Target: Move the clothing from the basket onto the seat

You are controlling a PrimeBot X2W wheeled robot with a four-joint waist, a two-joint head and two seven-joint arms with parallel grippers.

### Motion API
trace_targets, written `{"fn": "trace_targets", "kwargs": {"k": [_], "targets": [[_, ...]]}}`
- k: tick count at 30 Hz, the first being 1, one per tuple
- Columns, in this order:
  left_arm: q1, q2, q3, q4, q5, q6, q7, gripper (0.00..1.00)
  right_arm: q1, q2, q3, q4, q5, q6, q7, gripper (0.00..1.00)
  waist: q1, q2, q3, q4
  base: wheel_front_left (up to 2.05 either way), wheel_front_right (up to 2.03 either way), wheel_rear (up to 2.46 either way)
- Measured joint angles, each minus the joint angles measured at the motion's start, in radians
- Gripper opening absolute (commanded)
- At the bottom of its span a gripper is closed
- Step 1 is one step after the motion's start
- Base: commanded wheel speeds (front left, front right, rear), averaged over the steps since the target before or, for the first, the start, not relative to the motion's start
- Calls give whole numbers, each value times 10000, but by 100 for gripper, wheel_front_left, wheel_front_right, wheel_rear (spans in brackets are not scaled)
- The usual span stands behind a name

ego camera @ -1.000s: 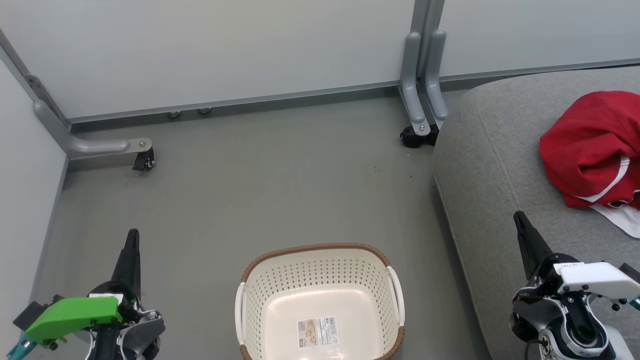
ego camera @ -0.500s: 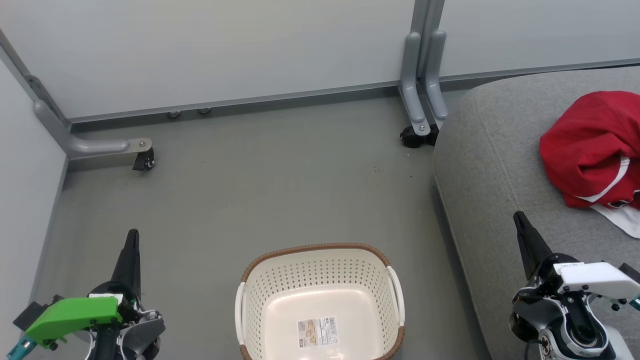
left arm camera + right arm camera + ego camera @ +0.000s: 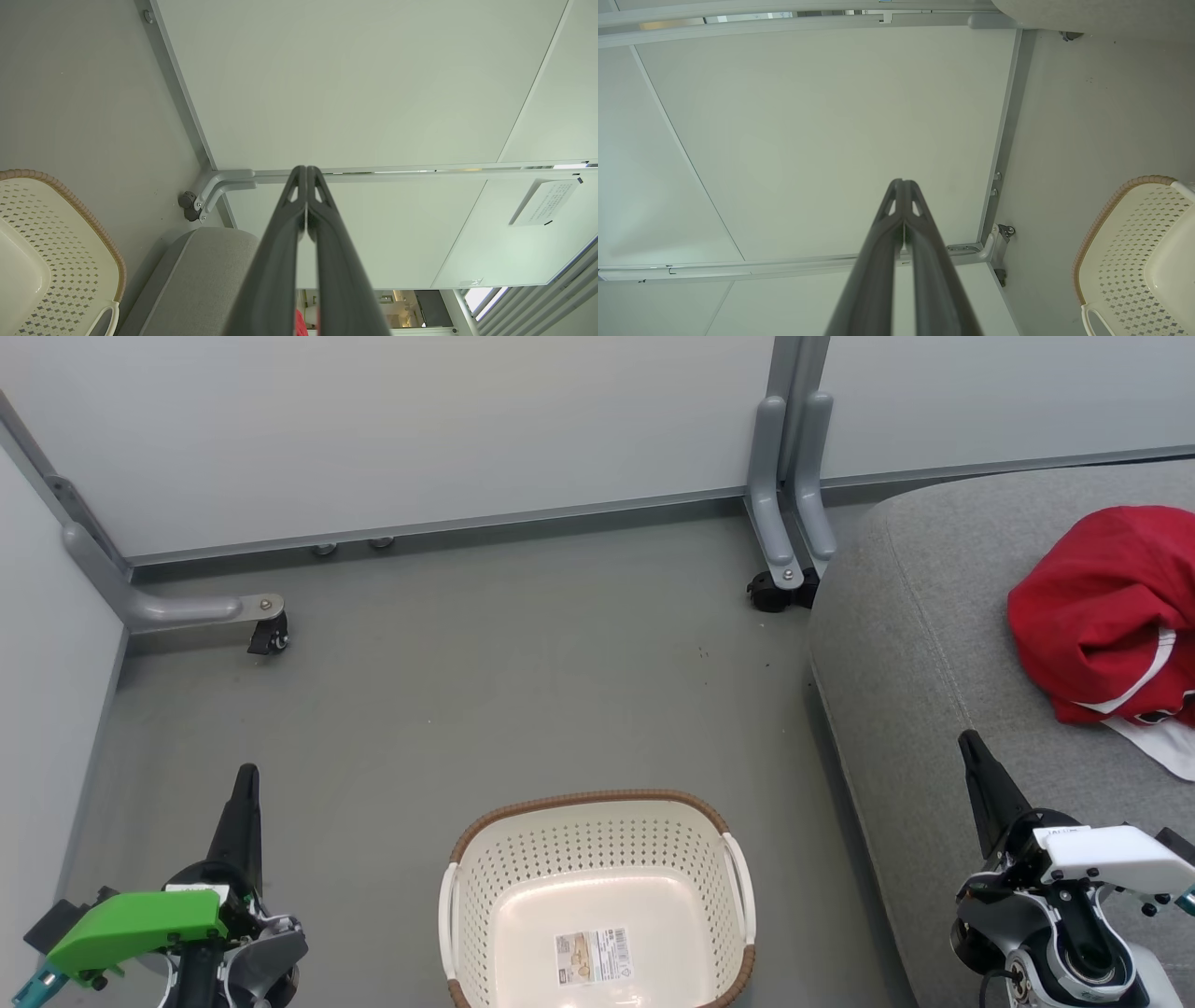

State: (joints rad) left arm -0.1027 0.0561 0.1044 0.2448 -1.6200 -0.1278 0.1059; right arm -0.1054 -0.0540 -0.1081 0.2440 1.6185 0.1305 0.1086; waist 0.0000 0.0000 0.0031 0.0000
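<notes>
The head view takes in the whole layout. The basket (image 3: pixel 590 797) stands on the grey floor (image 3: pixel 485 672) at the near centre, its pale bottom and label sticker (image 3: pixel 591 957) in plain sight. The clothing (image 3: pixel 1102 607) lies as a red heap with a white stripe and white trim on the seat (image 3: pixel 915 691) at the far right, well apart from the basket. The left gripper (image 3: pixel 246 773) hangs over the floor at the near left. The right gripper (image 3: pixel 967 737) hangs over the seat's near edge at the near right. From this angle each reads as a single dark spike, so how its fingers stand cannot be told here.

The wrist views settle that. In each one the two long fingers meet at their tips, closed on themselves and holding nothing. The left wrist view adds a paper notice (image 3: pixel 544 201) on the partition (image 3: pixel 350 84), a rounded corner of the seat beside the basket's brown rim, and a sliver of red low between the fingers. The right wrist view adds the basket's perforated wall and, beyond it, a caster (image 3: pixel 1007 229) at the partition's foot.
</notes>
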Motion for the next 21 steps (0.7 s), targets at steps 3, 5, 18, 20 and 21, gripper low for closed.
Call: {"fn": "trace_targets", "kwargs": {"k": [3,5,18,20,21], "targets": [[0,-2,6,0,2,2,29,0,0,0,-2,0,-2,0,2,0,0,0,0,0,0,0,0],[0,-4,8,0,4,0,29,0,0,2,-6,0,-4,0,2,0,0,0,0,0,0,0,0],[0,-13,25,0,13,2,44,0,-1,8,-17,2,-10,0,15,0,0,0,0,0,0,0,0],[0,-13,27,0,13,0,44,0,-1,10,-19,2,-10,0,15,0,0,0,0,0,0,0,0],[0,-15,27,0,13,0,44,0,-1,10,-21,2,-10,0,15,0,0,0,0,0,0,0,0]]}}
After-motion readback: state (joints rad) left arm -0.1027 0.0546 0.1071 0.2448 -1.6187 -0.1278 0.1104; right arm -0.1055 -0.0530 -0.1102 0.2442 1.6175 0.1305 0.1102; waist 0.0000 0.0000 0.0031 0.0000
